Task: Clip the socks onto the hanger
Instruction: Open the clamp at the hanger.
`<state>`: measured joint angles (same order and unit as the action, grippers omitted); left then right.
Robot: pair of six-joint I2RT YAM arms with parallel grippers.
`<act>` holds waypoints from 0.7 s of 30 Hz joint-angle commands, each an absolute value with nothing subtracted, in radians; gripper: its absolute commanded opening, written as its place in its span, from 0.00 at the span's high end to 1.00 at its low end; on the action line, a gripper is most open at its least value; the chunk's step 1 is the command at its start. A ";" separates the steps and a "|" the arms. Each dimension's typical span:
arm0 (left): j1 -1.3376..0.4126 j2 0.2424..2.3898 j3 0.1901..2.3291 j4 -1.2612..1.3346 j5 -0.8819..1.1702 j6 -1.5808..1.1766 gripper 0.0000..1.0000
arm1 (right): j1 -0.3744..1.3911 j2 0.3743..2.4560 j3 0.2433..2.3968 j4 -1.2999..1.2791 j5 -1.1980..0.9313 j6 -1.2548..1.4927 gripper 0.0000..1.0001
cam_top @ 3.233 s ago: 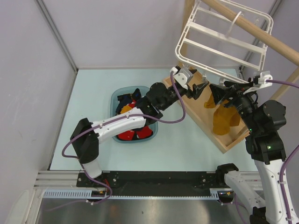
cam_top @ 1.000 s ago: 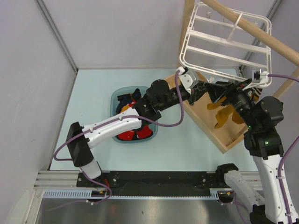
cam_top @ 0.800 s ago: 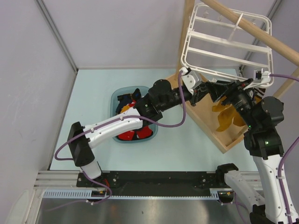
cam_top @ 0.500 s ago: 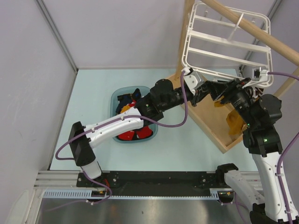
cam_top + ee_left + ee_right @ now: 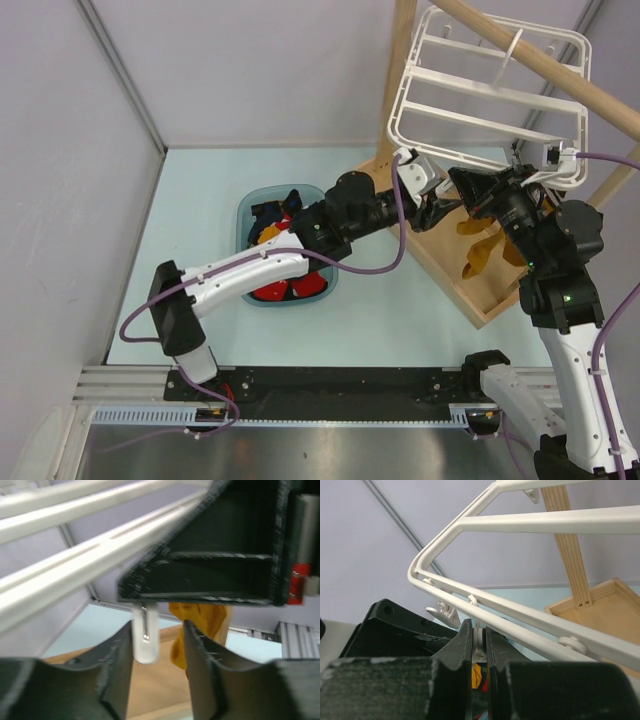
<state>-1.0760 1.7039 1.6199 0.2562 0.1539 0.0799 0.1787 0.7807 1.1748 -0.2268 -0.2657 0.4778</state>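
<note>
The white hanger (image 5: 480, 95) hangs tilted from a wooden rod at the upper right. A mustard sock (image 5: 484, 250) dangles below its near rail over the wooden tray; what holds it is hidden. In the left wrist view the same sock (image 5: 200, 622) hangs just beyond my fingers. My left gripper (image 5: 440, 208) is open under the rail, with a small white clip (image 5: 145, 637) between its fingers (image 5: 117, 667), close to the left one. My right gripper (image 5: 472, 190) faces it, shut on the same white clip (image 5: 479, 641) under the hanger's rail (image 5: 530, 622).
A blue-grey basin (image 5: 247, 212) at the table's middle holds red, navy and yellow socks. A wooden tray (image 5: 450, 270) lies under both grippers, with a wooden post (image 5: 403, 50) and slanted rod (image 5: 560, 75) above. The two gripper bodies sit almost against each other.
My right gripper has closed onto a clip. My left gripper's jaws have narrowed around the same clip. The hanger has tipped slightly and the hanging sock has swung.
</note>
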 commanded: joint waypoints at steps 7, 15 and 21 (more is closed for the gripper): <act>-1.114 1.553 1.447 0.313 0.091 0.038 0.19 | 0.179 0.775 1.198 -0.202 -0.252 0.466 0.94; -1.100 1.318 1.163 0.165 -0.168 -0.038 0.15 | 0.178 0.778 1.198 -0.221 -0.248 0.442 0.93; -1.036 1.190 1.014 -0.099 -0.464 -0.243 0.16 | 0.176 0.778 1.198 -0.244 -0.241 0.423 0.92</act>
